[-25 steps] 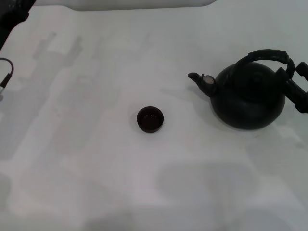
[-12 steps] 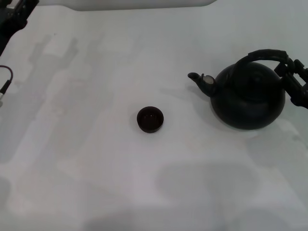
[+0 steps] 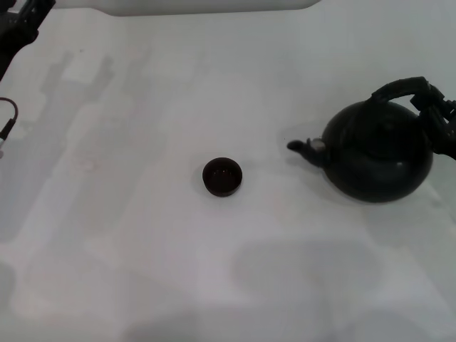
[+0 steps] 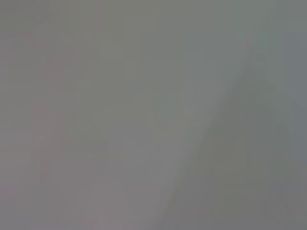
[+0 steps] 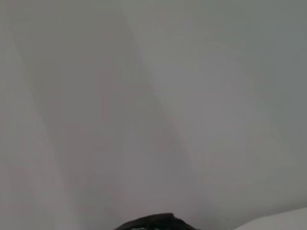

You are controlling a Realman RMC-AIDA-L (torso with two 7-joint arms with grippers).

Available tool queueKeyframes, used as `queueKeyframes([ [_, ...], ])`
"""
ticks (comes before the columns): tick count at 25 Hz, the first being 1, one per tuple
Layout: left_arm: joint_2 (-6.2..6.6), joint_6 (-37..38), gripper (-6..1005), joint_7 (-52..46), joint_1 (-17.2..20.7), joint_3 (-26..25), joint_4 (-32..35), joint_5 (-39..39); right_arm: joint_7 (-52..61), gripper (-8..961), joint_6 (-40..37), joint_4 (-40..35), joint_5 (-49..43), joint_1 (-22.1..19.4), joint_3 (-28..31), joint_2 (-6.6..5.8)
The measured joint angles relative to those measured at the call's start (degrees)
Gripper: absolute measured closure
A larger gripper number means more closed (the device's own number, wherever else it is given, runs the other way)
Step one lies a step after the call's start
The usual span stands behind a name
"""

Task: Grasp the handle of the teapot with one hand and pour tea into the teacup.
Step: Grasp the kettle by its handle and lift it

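Right claw (image 3: 436, 107) clamped on the handle (image 3: 402, 87) at the right edge of the head view; pot (image 3: 377, 153) turned a little, apparently still on the white counter (image 3: 142, 249). Cup (image 3: 222, 177) at centre, well apart from the spout (image 3: 303, 146), which points toward it. Best to lift the pot first, carry it across until the spout hangs just over the cup's rim, then tilt slowly; tiny cup, easy to overshoot. Grip sits at the handle's far end, so expect swing. Left claw (image 3: 21, 18) parked in the far left corner, open.
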Motion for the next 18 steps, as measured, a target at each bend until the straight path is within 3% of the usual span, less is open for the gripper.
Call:
queueKeyframes([
  [3,0.0,0.0,134,0.0,0.0,0.1,0.0,0.0,-0.2,730,-0.8,-0.1,0.0,0.0,0.0,0.0],
  [8,0.0,0.0,134,-0.2,0.0,0.2,-0.5,0.0,-2.5,729,-2.2,-1.0,-0.6,0.9,-0.3,-0.09],
  [18,0.0,0.0,134,-0.5,-0.2,0.4,-0.6,0.1,-14.5,740,-1.2,-3.1,-2.7,6.7,-0.7,-0.19],
])
